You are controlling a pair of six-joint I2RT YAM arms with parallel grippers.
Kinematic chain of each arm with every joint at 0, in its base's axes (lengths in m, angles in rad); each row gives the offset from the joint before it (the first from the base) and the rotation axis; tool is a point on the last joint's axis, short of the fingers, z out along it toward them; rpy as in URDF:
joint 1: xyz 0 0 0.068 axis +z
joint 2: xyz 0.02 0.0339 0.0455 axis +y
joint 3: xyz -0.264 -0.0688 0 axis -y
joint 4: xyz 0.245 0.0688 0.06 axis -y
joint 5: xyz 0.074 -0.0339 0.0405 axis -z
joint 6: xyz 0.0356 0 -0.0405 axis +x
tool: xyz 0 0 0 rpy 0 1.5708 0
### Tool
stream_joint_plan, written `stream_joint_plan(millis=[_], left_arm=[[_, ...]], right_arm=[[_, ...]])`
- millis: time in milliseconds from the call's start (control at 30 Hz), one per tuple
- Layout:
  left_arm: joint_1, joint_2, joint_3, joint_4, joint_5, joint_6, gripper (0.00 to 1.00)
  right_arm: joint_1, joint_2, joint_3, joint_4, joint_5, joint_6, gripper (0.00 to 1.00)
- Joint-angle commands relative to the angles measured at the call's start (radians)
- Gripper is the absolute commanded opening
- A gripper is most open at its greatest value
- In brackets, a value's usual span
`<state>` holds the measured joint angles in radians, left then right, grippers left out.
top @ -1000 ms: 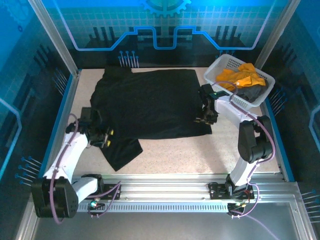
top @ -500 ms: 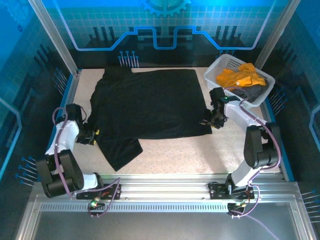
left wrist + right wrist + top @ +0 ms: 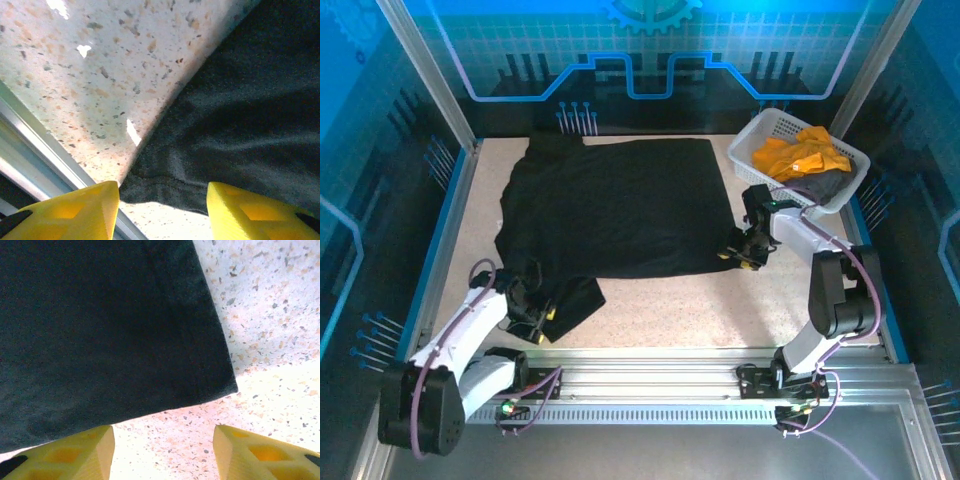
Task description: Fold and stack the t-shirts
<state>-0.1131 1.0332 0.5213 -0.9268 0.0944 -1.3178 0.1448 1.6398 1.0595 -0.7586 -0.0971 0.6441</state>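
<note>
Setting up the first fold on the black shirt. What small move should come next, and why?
Probably ease the right gripper forward and down onto the near corner of the black t-shirt, then pinch it. Its jaws stand open over bare table, the corner lying just ahead, ungripped; the left gripper is likewise open at the fabric's edge.

a white lattice basket (image 3: 775, 128) is sitting at the far right corner of a speckled tabletop (image 3: 720, 305). an aluminium rail (image 3: 650, 385) is running along the near edge, and blue-lit walls (image 3: 520, 40) are enclosing it.
</note>
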Motion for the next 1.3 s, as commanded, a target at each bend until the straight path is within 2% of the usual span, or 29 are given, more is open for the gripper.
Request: stream_joint_plan(millis=[0,100,200,267,367,400,500,633,800,867,933,1100,1267], left_arm=[[-0.045,0.075,-0.012,0.066,0.011,-0.073,0.51],[-0.086,0.151,-0.032,0.108,0.002,-0.076,0.49],[-0.102,0.196,-0.051,0.16,0.001,-0.081,0.42],[-0.103,0.203,-0.051,0.184,-0.009,-0.071,0.32],[-0.103,0.159,-0.038,0.17,-0.039,-0.055,0.02],[-0.103,0.135,-0.031,0.151,-0.05,-0.054,0.0],[-0.103,0.073,-0.012,0.099,-0.059,-0.055,0.0],[-0.103,0.032,0.002,0.059,-0.061,-0.055,0.0],[-0.103,0.0,0.058,0.006,-0.077,-0.049,0.0],[-0.103,-0.016,0.093,-0.036,-0.091,-0.044,0.0],[-0.105,-0.046,0.128,-0.097,-0.109,-0.051,0.0],[-0.106,-0.193,0.149,-0.224,-0.122,-0.124,0.0],[-0.137,-0.318,0.134,-0.333,-0.119,-0.193,0.0]], right_arm=[[-0.024,0.022,-0.016,0.012,-0.03,0.023,0.56],[-0.05,0.016,-0.031,0.013,-0.03,0.027,0.56],[-0.075,0.004,-0.051,0.019,-0.035,0.035,0.55],[-0.088,-0.005,-0.063,0.023,-0.03,0.043,0.56],[-0.103,-0.018,-0.091,0.069,-0.04,0.053,0.55],[-0.105,-0.014,-0.093,0.084,-0.042,0.054,0.54],[-0.106,0.025,-0.08,0.106,-0.046,0.053,0.51],[-0.104,0.077,-0.061,0.122,-0.052,0.064,0.41],[-0.102,0.124,-0.051,0.135,-0.065,0.083,0.19],[-0.093,0.108,-0.049,0.123,-0.039,0.088,0.07],[-0.08,0.071,-0.045,0.095,0.002,0.088,0.0],[-0.025,-0.04,-0.045,-0.007,0.081,0.085,0.0],[0.019,-0.147,-0.123,-0.059,0.134,0.117,0.0]])
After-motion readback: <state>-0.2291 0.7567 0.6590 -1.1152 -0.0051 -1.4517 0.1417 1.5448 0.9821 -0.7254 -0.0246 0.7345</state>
